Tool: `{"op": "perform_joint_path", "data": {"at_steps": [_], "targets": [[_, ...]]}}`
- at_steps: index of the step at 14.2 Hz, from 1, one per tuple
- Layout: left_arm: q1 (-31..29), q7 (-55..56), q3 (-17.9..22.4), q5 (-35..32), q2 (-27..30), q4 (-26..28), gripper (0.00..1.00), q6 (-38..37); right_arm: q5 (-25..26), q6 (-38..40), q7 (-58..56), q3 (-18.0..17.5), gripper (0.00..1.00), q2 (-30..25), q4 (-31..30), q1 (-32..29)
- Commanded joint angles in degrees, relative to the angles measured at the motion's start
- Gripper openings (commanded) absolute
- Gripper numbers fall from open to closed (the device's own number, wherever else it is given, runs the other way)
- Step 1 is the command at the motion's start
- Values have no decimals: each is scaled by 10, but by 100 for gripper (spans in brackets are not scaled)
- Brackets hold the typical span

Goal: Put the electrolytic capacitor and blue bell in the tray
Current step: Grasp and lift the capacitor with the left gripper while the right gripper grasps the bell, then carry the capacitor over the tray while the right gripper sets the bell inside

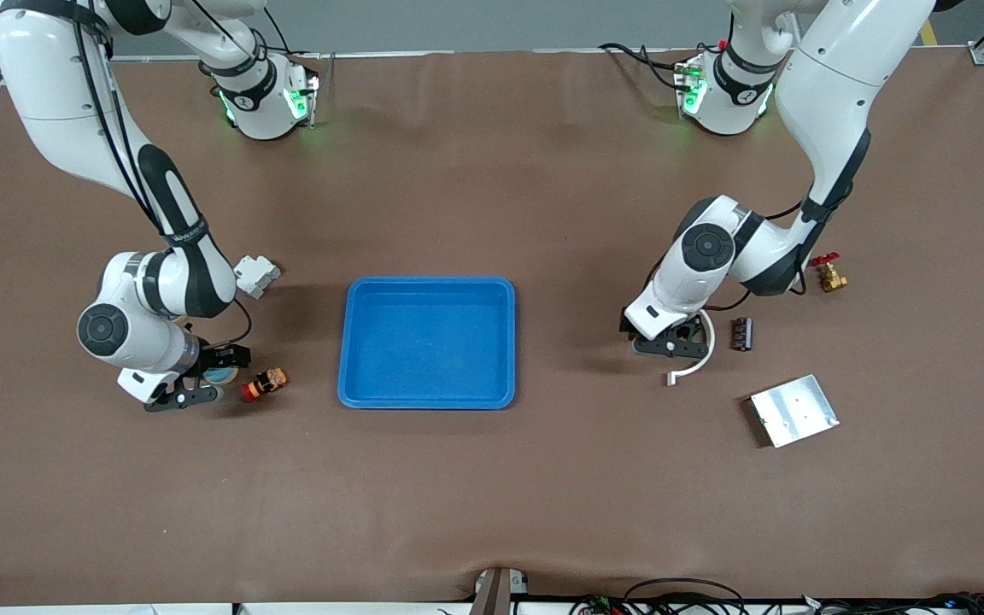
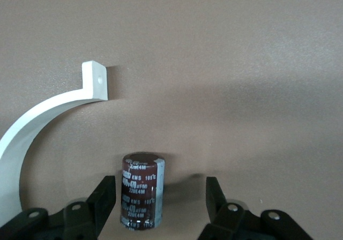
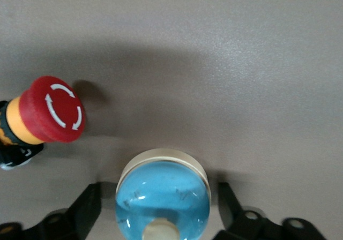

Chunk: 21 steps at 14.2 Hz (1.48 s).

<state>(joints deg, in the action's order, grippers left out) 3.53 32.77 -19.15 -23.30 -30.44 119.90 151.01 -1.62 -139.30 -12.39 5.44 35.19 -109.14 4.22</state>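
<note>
The blue tray lies in the middle of the table with nothing in it. The electrolytic capacitor, a dark maroon can with white print, lies on its side between the fingers of my left gripper, low at the table toward the left arm's end. One finger is close beside it and the other stands apart, so the gripper is open. In the front view this gripper hides the capacitor. The blue bell, a shiny dome on a cream base, sits between the open fingers of my right gripper, with a small gap on each side.
A red emergency-stop button lies beside the bell, toward the tray. A white curved bracket lies next to the left gripper. Also on the table: a white connector, a small black part, a brass valve and a silver plate.
</note>
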Motion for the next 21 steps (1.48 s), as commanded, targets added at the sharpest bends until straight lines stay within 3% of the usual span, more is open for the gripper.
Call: {"op": "perform_joint_path", "data": {"at_steps": [1, 2, 3, 5, 8, 11, 13, 14, 19, 21], "targets": [[-4, 15, 3, -18, 0, 4, 15, 11, -8, 2, -1, -1, 78, -7, -5, -2], [-4, 19, 3, -18, 1, 4, 0, 10, -9, 2, -1, 0, 78, -8, -2, -2], [-5, 26, 3, -18, 3, 4, 0, 10, -9, 3, 0, 0, 76, -9, -1, -2], [-4, 75, 2, -18, 6, 2, 0, 8, -19, 37, 2, 0, 55, -20, 12, 4], [-3, 173, 1, -18, 15, -2, 0, 6, -40, 145, 6, 2, 34, -29, 70, 13], [-4, 339, -2, -8, 16, -20, 0, 3, -44, 206, 33, 4, 28, -43, 97, 35], [0, 478, -6, 1, 22, -32, 0, -13, -44, 214, 161, -1, 28, -44, 111, 87], [6, 532, -7, 0, 22, -40, 0, -13, -44, 213, 218, -5, 23, -42, 119, 107], [15, 712, -49, 3, 20, -72, 0, -20, -53, 177, 419, -81, 22, -36, 119, 158], [35, 760, -52, 7, 19, -94, 0, -35, -51, 174, 446, -90, 22, -32, 116, 175]]}}
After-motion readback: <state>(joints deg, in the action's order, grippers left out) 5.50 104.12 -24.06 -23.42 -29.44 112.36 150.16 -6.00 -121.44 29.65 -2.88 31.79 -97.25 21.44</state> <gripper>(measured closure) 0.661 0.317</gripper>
